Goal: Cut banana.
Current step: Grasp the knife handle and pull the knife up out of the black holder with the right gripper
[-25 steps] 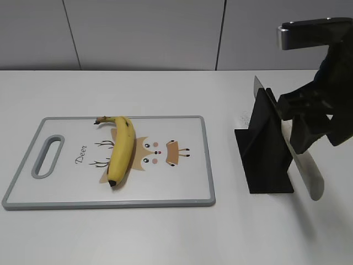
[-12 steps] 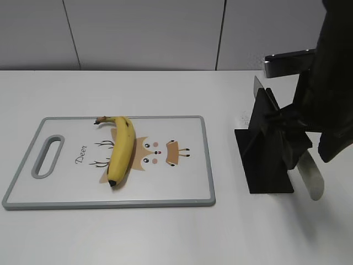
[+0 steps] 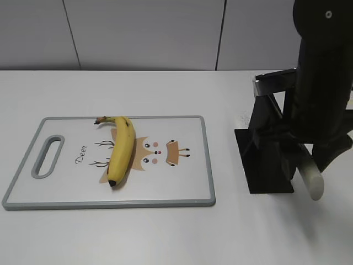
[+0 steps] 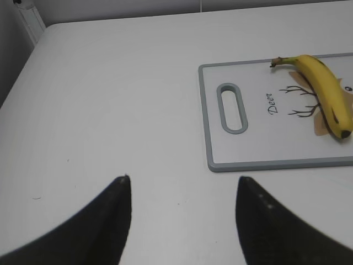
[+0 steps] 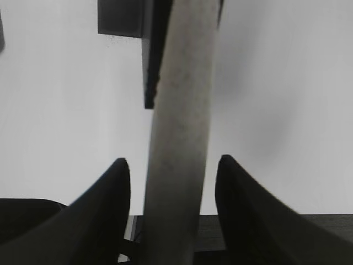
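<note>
**Knife handle between the fingers, banana waits on the board**

At left of the exterior frame, the banana [image 3: 121, 149] lies on the cutting board [image 3: 182, 193], well apart from either arm. The left end effector [image 4: 182, 221] hovers spread wide and empty over the bare tabletop [image 4: 110, 99]. At right, the right end effector [image 5: 172, 193] straddles the pale knife handle [image 5: 182, 110] at the black knife stand [image 3: 265, 160]; its fingers stand apart, not yet clamped. A loose or off-centre grip could let the knife twist, or drag the stand over.
</note>
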